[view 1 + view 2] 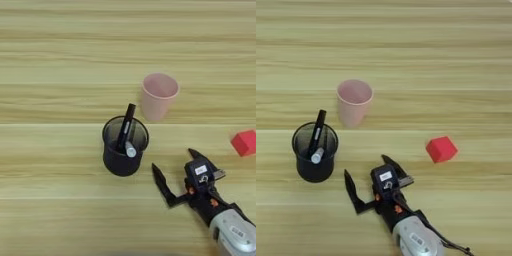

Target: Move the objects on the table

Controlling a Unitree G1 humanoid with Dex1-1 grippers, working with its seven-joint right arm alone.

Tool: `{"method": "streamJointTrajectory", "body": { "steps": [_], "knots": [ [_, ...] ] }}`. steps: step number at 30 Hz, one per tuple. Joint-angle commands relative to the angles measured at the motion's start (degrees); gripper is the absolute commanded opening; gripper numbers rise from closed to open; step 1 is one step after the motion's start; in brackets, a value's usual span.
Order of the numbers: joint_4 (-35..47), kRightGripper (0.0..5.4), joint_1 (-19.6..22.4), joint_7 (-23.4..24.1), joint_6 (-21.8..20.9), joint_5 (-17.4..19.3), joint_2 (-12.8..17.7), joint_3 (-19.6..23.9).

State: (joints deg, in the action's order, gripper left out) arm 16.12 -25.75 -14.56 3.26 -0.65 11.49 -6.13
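A black mesh pen cup [124, 145] [314, 151] stands upright on the wooden table [60, 60], with a black white-tipped marker [126, 131] [317, 136] leaning inside it. Behind it to the right stands a pale pink cup [158, 95] [354, 101]. A small red cube [244, 142] [441, 149] lies at the right. My right gripper [172, 161] [365, 166] is open, its two black fingers spread wide, with nothing between them. It sits just right of the pen cup and left of the cube, touching neither.
The silver forearm [234, 234] [416, 239] enters from the bottom right corner. Bare wood-grain table stretches across the back and the whole left side.
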Motion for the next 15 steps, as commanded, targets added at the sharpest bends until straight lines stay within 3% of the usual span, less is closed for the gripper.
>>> {"method": "streamJointTrajectory", "body": {
  "steps": [1,10,15],
  "knots": [
    [-2.51,5.39,2.88,2.15,1.68,-1.59,0.1,1.19],
    [-12.77,5.39,12.49,3.38,3.05,-0.46,-0.73,3.55],
    [-16.51,5.39,15.0,2.37,2.31,0.21,-0.97,3.32]
  ]
}}
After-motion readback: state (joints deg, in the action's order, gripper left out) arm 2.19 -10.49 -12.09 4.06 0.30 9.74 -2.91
